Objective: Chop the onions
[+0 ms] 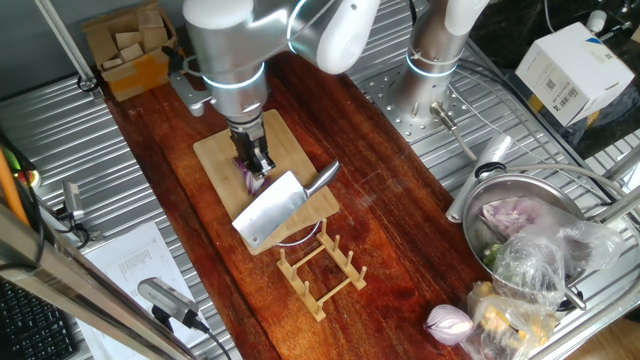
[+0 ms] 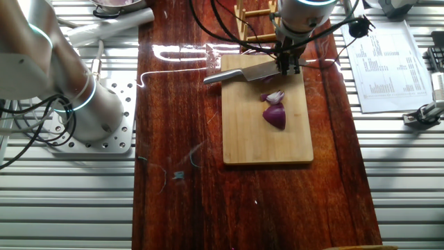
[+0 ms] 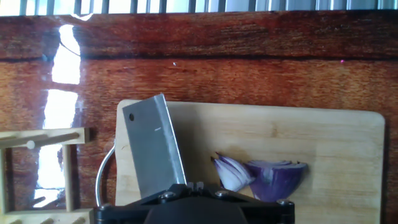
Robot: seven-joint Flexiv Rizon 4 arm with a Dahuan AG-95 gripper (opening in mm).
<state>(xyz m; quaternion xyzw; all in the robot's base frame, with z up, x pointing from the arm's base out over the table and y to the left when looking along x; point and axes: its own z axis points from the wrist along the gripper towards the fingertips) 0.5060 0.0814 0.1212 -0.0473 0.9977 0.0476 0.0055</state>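
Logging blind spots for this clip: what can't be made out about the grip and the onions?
- Gripper fingers on the cleaver: no, they are well above it.
- Onions: in one fixed view the gripper and blade cover most of them.
- Cleaver edge touching the cutting board: cannot tell.

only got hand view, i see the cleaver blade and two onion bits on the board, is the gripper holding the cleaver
Observer: No. The cleaver lies at the end of the board with its handle free, no fingers on it. The gripper is by the onions.
Operator: any more onion around
Observer: Yes, a whole onion sits off the board, near the metal bowl.
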